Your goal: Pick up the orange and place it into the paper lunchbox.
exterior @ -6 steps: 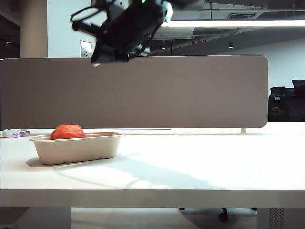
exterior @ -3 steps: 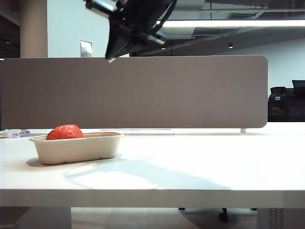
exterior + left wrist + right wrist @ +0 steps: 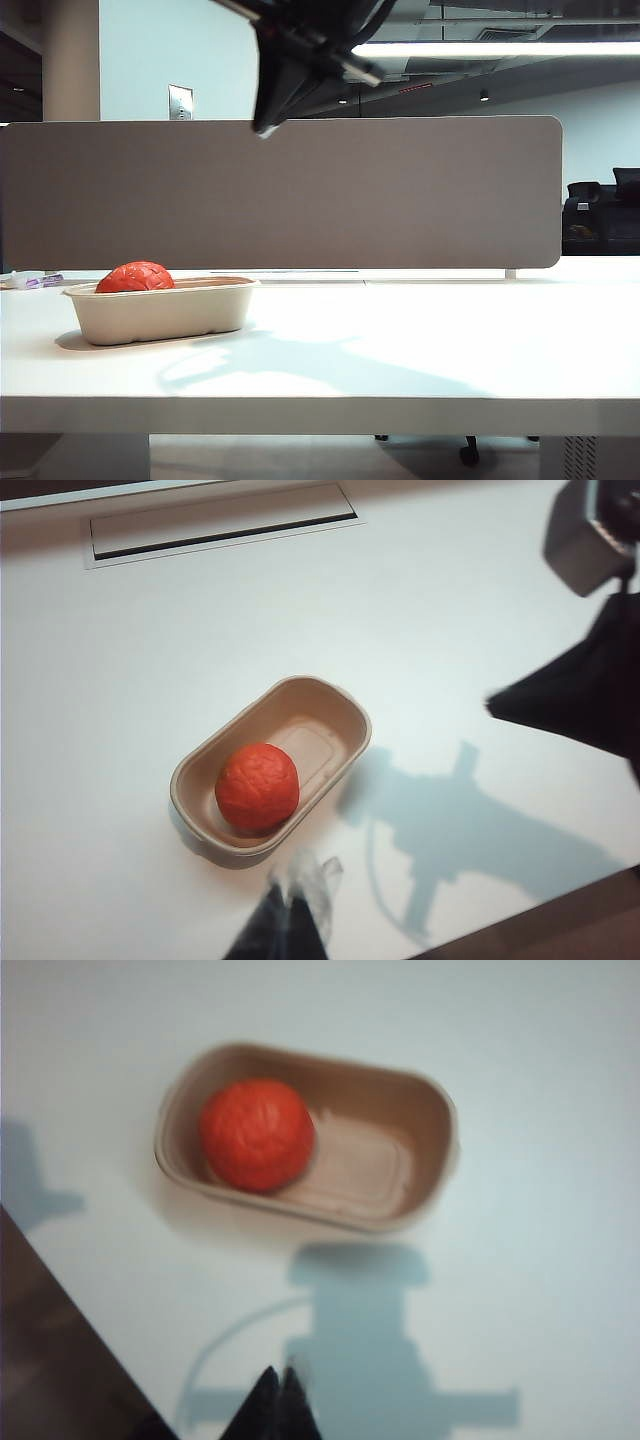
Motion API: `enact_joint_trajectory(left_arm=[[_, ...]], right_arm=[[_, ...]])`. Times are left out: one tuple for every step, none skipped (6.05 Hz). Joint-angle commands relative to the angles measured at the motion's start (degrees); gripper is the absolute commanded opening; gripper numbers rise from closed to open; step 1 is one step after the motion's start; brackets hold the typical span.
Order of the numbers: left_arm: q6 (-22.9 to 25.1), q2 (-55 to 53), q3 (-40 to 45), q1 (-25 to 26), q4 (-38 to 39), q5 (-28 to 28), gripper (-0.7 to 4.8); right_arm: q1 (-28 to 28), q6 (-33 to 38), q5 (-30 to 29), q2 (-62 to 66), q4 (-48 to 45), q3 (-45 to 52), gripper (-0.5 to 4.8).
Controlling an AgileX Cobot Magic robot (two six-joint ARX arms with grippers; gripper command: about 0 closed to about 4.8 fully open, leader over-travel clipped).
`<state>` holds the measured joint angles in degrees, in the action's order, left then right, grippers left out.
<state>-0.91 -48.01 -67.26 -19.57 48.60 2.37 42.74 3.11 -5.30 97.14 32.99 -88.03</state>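
— While the orange sits at the left end of the lunchbox, what has changed since a second ago?

— On the left, little: the fruit has rolled slightly and now lies a touch lower against the box's end, and the box has not shifted on the table. Higher up, the right gripper has swung from above the box toward the middle, and now points steeply down in front of the grey divider.

— How wide are its jaws?

— Clenched, tips together, holding nothing; its own camera shows them high over the table, clear of the box.

— And the left gripper?

— Its fingers meet too, empty, hovering high above the table.
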Motion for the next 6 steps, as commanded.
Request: enact_joint_trajectory(left_arm=[[-1.1, 39.9, 48.2, 0.0, -29.6, -1.1, -0.05], [-2.6, 44.8, 58.9, 0.0, -39.7, -2.5, -0.05], [-2.6, 44.9, 59.4, 0.0, -40.5, -3.2, -0.05], [-2.5, 45.2, 59.9, 0.1, -40.9, -3.9, -0.05], [-2.5, 45.3, 60.9, 0.9, -42.0, -5.2, -0.05], [-2.6, 46.0, 60.9, 2.8, -42.0, -5.2, -0.05]], right_arm=[[0.0, 0.3, 23.2, -71.8, -1.8, 54.6, -0.05], [0.0, 0.3, 23.2, -71.8, -1.8, 54.6, -0.05], [0.0, 0.3, 23.2, -71.7, -1.8, 54.6, -0.05], [0.0, 0.3, 23.2, -71.7, -1.8, 54.6, -0.05], [0.0, 0.3, 23.2, -71.7, -1.8, 54.6, -0.05], [0.0, 0.3, 23.2, -71.7, -1.8, 54.6, -0.05]])
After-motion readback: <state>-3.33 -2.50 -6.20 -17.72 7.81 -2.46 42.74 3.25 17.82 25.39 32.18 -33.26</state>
